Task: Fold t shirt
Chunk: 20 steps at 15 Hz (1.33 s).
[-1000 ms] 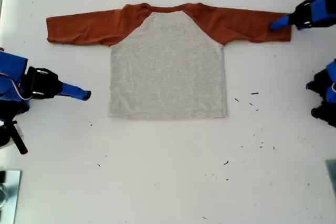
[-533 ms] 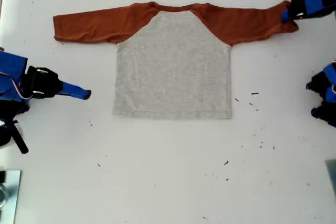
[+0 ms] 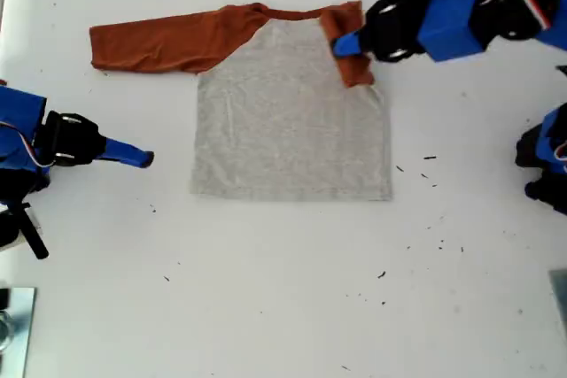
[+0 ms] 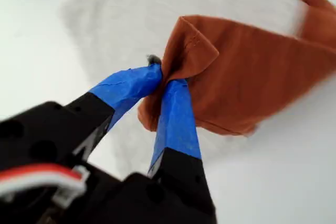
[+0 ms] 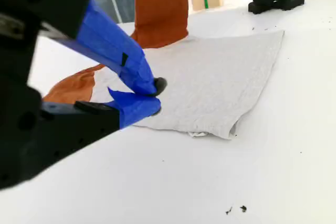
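My first gripper point(image 4: 165, 77) has its blue-taped fingers point(image 3: 347, 43) pinched tight on the cuff end of a rust-orange sleeve point(image 4: 247, 77), holding that sleeve doubled back over the shoulder of the t shirt point(image 3: 292, 117) at about 1 o'clock of the grey body in the exterior view. My second gripper point(image 5: 149, 98) has its tips closed together with nothing between them, sitting on the white table point(image 3: 283, 289) apart from the shirt's hem corner, at about 9 o'clock of the shirt. The shirt lies flat near the table's middle, its other sleeve point(image 3: 168, 39) stretched out toward 10 o'clock.
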Motion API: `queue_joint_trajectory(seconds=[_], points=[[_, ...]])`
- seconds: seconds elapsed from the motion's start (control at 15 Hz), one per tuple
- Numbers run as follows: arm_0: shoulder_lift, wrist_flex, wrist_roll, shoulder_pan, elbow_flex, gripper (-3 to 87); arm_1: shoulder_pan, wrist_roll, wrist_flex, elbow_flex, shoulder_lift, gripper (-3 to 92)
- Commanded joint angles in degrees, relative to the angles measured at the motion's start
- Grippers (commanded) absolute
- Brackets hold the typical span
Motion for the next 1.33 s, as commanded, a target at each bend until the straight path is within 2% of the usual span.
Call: queue_joint_trajectory(seconds=[0.0, 0.13, 0.27, 0.33, 0.4, 0.47, 0.53, 0.6, 0.73, 0.87, 0.93, 1.0, 1.07, 1.13, 1.2, 1.27], points=[[0.53, -0.18, 0.26, -0.79, 0.53, -0.1, -7.12, 0.88, 1.67, -17.49, -8.88, 26.9], [0.53, -0.18, 0.26, -0.7, 0.53, -0.1, -11.69, 1.58, 1.32, -22.41, -13.27, 25.0], [0.53, -0.18, 0.26, -0.97, 0.53, 0.1, -10.37, 2.64, 6.77, -21.45, -9.93, 22.6], [0.53, -0.18, 0.26, -1.05, 0.53, 0.7, -7.03, 3.78, 8.35, -13.71, -4.31, 22.0], [0.53, -0.18, 0.26, -0.97, 0.53, 5.3, -3.34, 4.31, 8.35, -2.9, 3.16, 22.0], [0.53, -0.18, 0.26, -0.97, 0.53, 7.5, 0.44, 4.22, 7.03, 9.93, 11.78, 18.4], [0.53, -0.18, 0.26, -1.14, 0.53, 2.6, 4.66, 4.92, 5.8, 24.08, 20.92, 17.9], [0.53, -0.18, 0.18, -1.41, 0.53, -0.1, 7.03, 4.48, 3.78, 37.35, 30.23, 13.3], [0.62, -2.55, -3.96, -0.7, 0.35, -0.3, 8.09, 8.26, 1.76, 57.74, 47.11, 3.7], [-3.87, -3.08, -13.71, -3.34, -3.43, -0.4, 5.98, 11.87, 1.58, 67.94, 52.56, 3.6], [-17.05, -1.14, -16.96, -5.54, -12.48, -0.4, 4.57, 12.74, 0.97, 70.22, 52.56, 3.6], [-32.34, 3.96, -18.28, -7.47, -26.54, -0.3, 4.31, 12.74, 0.97, 71.46, 52.73, 3.6], [-43.33, 13.01, -24.7, -10.55, -41.84, -0.3, 4.48, 11.95, 1.05, 72.51, 53.7, 3.6], [-50.62, 21.36, -26.63, -13.97, -54.14, -0.3, 4.75, 10.9, 1.41, 73.12, 55.72, 3.6], [-55.72, 30.23, -26.72, -18.37, -64.16, -0.2, 5.1, 10.37, 2.46, 73.83, 58.89, 3.6], [-56.25, 31.82, -23.38, -24.43, -66.71, -0.2, 5.36, 10.2, 4.48, 74.88, 63.19, 3.6]])
